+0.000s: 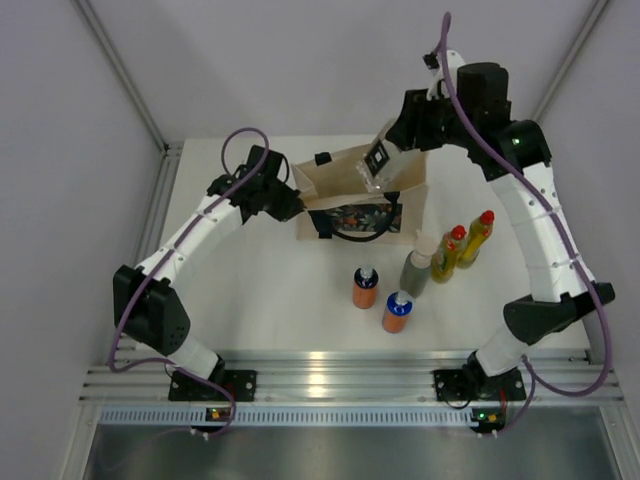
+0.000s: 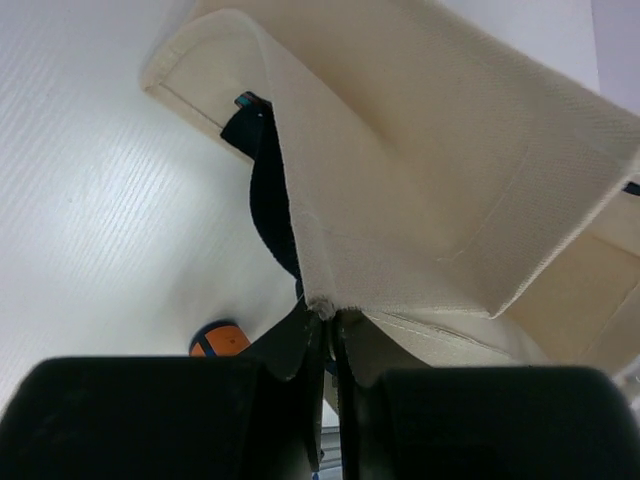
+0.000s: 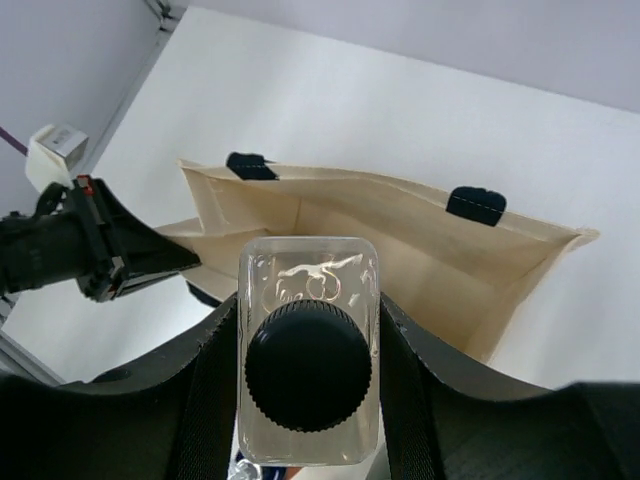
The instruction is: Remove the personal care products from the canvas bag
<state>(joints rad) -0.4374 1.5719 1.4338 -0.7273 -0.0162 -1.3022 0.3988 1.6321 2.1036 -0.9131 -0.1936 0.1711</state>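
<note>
The beige canvas bag (image 1: 352, 195) stands open at the table's back middle, its floral panel facing front. My left gripper (image 1: 292, 205) is shut on the bag's left rim (image 2: 322, 305). My right gripper (image 1: 399, 133) is shut on the pale bottle with the dark cap (image 3: 308, 352) and holds it above the open bag (image 3: 420, 240). On the table in front stand two orange bottles (image 1: 365, 288) (image 1: 397, 312), the grey-green bottle (image 1: 417, 268) and two yellow bottles with red caps (image 1: 447, 254) (image 1: 477, 238). One orange bottle also shows in the left wrist view (image 2: 220, 340).
A black handle (image 2: 262, 190) hangs from the bag's front. The white table (image 1: 260, 300) is bounded by grey walls at the left, right and back, with an aluminium rail (image 1: 340, 385) at the near edge.
</note>
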